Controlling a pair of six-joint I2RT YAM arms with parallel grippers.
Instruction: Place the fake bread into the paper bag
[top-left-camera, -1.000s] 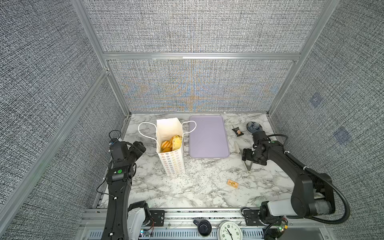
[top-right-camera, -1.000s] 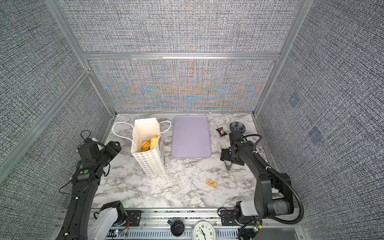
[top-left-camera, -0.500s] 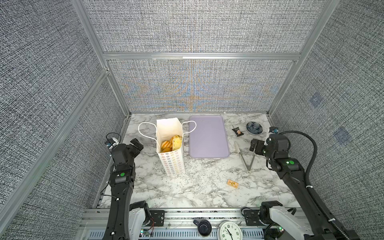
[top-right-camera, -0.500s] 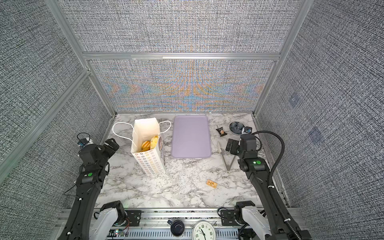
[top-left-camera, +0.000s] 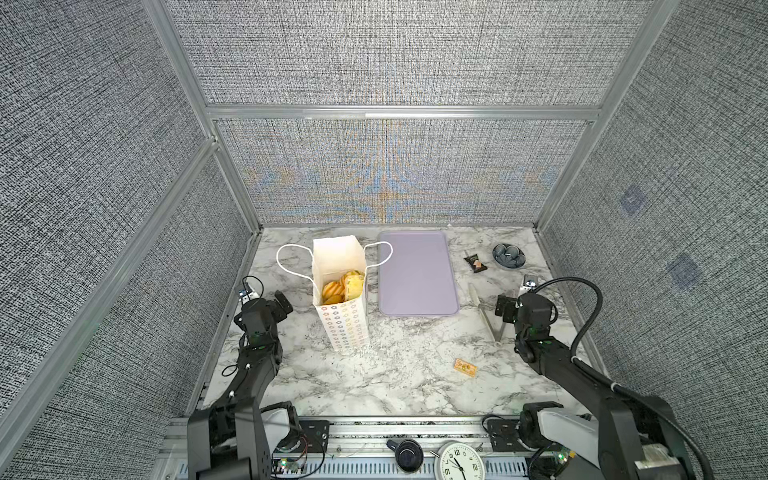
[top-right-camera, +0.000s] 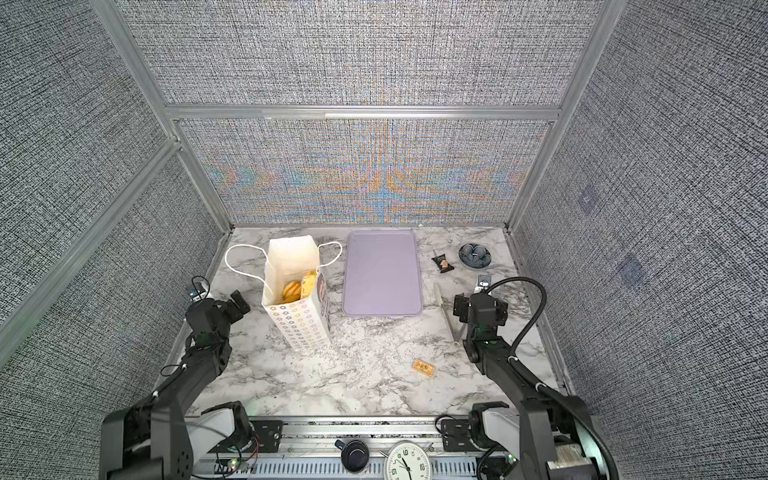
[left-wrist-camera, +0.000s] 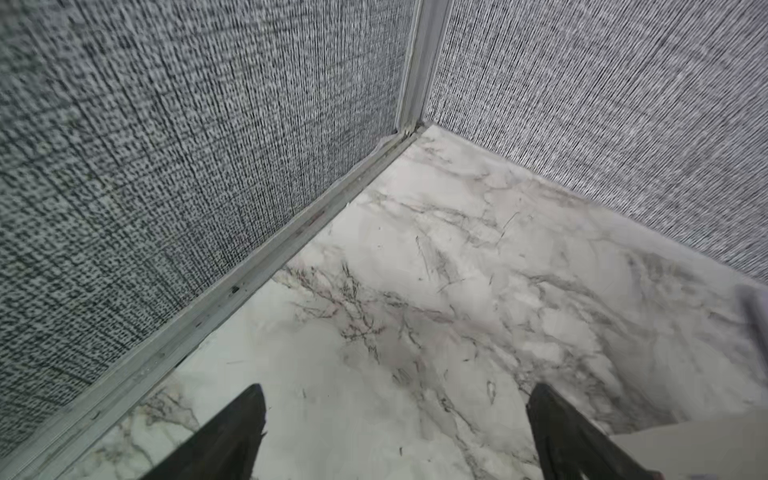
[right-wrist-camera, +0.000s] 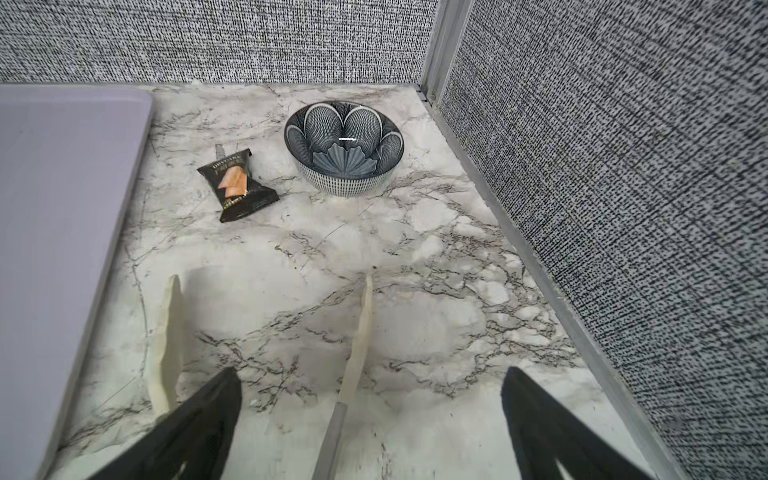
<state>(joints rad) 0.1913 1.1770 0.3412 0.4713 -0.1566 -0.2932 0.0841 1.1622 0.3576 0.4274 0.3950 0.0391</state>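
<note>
The paper bag (top-left-camera: 340, 307) (top-right-camera: 297, 316) stands upright on the marble, left of centre in both top views, white with small flower rings. Fake bread (top-left-camera: 343, 286) (top-right-camera: 299, 286) shows as golden pieces down inside its open mouth. My left gripper (top-left-camera: 279, 307) (top-right-camera: 237, 305) (left-wrist-camera: 397, 390) hangs open and empty just left of the bag, over bare marble near the left wall. My right gripper (top-left-camera: 509, 307) (top-right-camera: 461, 307) (right-wrist-camera: 372, 374) is open and empty at the right, above a pair of tongs (top-left-camera: 484, 309) (right-wrist-camera: 357, 332) lying on the table.
A flat lavender tray (top-left-camera: 415, 274) lies right of the bag. Beyond the right gripper are a dark wrapped snack (top-left-camera: 473, 262) (right-wrist-camera: 237, 187) and a patterned bowl (top-left-camera: 508, 255) (right-wrist-camera: 345, 149). A small tan packet (top-left-camera: 464, 366) sits toward the front. Fabric walls close three sides.
The right arm has drawn back and straightened, its gripper lifting off the tongs, which stay on the table. The left arm bent and lowered its gripper. Both grippers opened a little wider.
</note>
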